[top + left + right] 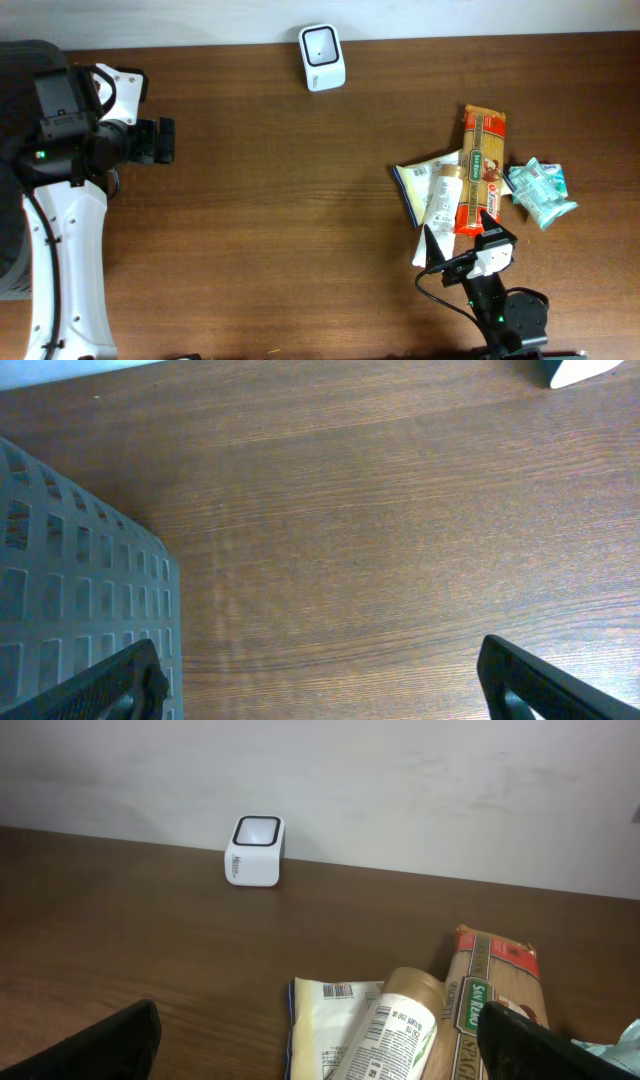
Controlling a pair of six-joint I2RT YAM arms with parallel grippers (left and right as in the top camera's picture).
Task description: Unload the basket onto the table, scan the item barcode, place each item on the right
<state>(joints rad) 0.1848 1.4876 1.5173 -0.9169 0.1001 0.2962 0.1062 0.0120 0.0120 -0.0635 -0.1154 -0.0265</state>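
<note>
- Gaping wide, the right gripper (460, 240) holds nothing, and the near ends of the items lie just ahead of its fingers.
- Five items lie loose on the table (280, 220), in no container. A white pouch (415, 180) is ahead-left. A tube (443, 200) lies over the pouch's right part. A spaghetti pack (483, 165) is ahead-right, against the tube. Two teal packets are further right, beside the pack.
- The pouch's barcode faces up in the right wrist view.
- The scanner (322, 58) stands far ahead and left of this gripper, at the table's back edge by the wall (400, 780).
- The left gripper (160, 140) is also spread apart and empty, well apart from the pile.
- A grey perforated bin (70, 590) sits under its left finger; only the wall shows, so contents cannot be told.
- Bare wood runs from the left gripper to the scanner and the pile.
</note>
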